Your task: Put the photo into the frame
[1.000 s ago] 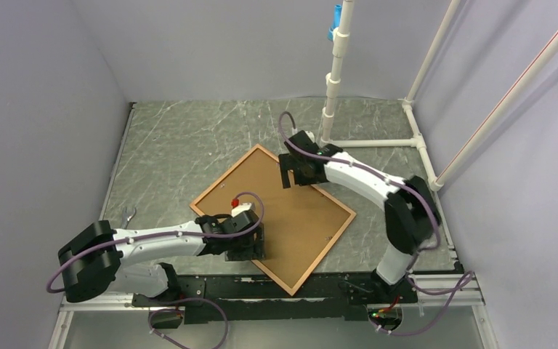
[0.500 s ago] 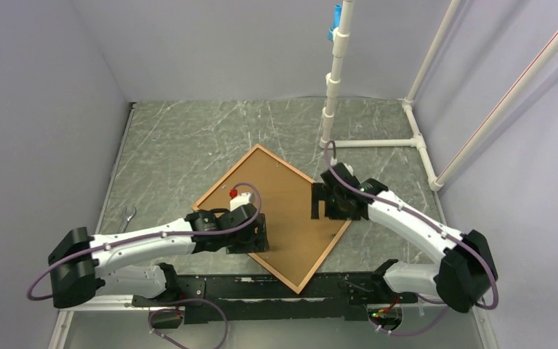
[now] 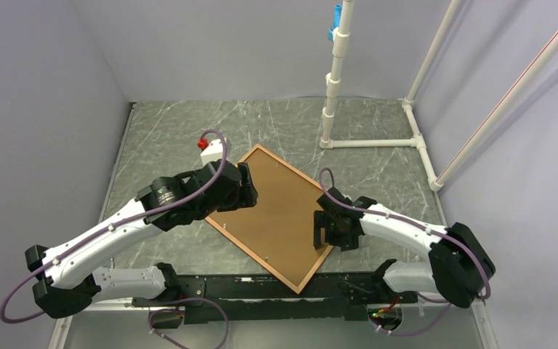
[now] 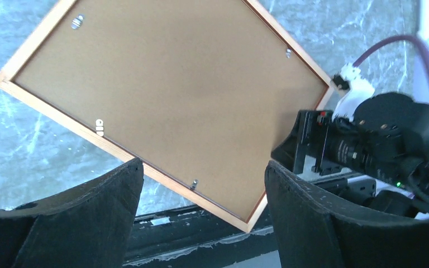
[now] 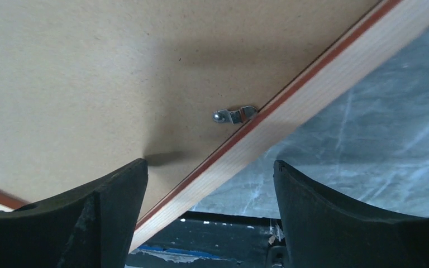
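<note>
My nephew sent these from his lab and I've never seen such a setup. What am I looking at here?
These are two robot arms on a grey table. The wide picture looks down from above; the other two come from a camera on each wrist. A wooden frame lies with its brown backing board up, held by small metal clips. The left pincer hangs open above it; the right pincer is open at its right edge. Neither holds anything.

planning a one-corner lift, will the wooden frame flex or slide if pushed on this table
Probably stiff: the wooden frame has a straight solid rim around a flat backing board. Pushed, it would likely slide, not tip, lying flat on the smooth table. Its low thin edge may be hard to pinch.
</note>
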`<state>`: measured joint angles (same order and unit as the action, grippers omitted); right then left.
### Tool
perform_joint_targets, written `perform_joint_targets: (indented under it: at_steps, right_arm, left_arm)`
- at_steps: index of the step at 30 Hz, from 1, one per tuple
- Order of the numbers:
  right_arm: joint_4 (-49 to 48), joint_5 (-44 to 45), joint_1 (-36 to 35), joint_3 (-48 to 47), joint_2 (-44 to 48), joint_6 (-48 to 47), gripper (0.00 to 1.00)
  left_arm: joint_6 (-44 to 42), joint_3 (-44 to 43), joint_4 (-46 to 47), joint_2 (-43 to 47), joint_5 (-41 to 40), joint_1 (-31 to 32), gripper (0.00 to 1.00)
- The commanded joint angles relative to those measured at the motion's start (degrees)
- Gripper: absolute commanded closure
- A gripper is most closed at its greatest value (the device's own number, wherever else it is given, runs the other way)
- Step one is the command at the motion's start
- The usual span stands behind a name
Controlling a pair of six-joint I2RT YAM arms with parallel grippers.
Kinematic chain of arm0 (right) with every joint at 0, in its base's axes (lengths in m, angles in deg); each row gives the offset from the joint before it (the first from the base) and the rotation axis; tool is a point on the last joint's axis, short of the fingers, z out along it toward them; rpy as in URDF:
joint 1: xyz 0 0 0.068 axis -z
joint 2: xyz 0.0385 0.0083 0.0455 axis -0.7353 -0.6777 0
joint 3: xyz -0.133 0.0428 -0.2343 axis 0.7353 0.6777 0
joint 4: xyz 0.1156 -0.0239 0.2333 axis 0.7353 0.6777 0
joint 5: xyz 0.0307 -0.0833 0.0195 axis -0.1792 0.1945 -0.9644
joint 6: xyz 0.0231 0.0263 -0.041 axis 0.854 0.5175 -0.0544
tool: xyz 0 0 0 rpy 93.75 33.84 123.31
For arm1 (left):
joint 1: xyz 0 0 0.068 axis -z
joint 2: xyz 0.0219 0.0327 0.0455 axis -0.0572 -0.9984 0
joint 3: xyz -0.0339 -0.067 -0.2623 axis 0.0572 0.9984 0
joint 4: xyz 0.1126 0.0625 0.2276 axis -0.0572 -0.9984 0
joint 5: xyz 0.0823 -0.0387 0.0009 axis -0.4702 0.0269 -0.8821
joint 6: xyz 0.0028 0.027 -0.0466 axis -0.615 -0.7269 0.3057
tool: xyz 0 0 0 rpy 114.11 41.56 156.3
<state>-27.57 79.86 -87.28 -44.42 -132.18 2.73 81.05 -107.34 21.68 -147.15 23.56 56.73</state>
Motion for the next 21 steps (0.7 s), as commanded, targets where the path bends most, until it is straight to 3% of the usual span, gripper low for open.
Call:
perform_joint_targets:
  at_steps: [1,9,14,21]
  right_arm:
    - [-6.34,-0.73,-2.51,1.13,-4.38,3.02,0.19]
    - [-4.02,5.49,-3.20,-3.82,-9.52,-0.59,0.69]
    - [0.82,12.56,-1.91,-7.92,-11.22,-4.95,0.96]
    - [-0.31,11.59,7.29,-8.31,-12.27,-9.03,1.00]
  left_arm:
    - [-6.39,0.87,1.21,1.95,2.70,-4.52,0.17]
    - [-12.75,9.72,6.20,3.71,15.50,-15.14,0.17]
    - [-16.22,19.13,11.30,5.65,23.84,-25.09,0.17]
    - [-19.61,26.89,12.61,5.21,27.01,-37.58,0.17]
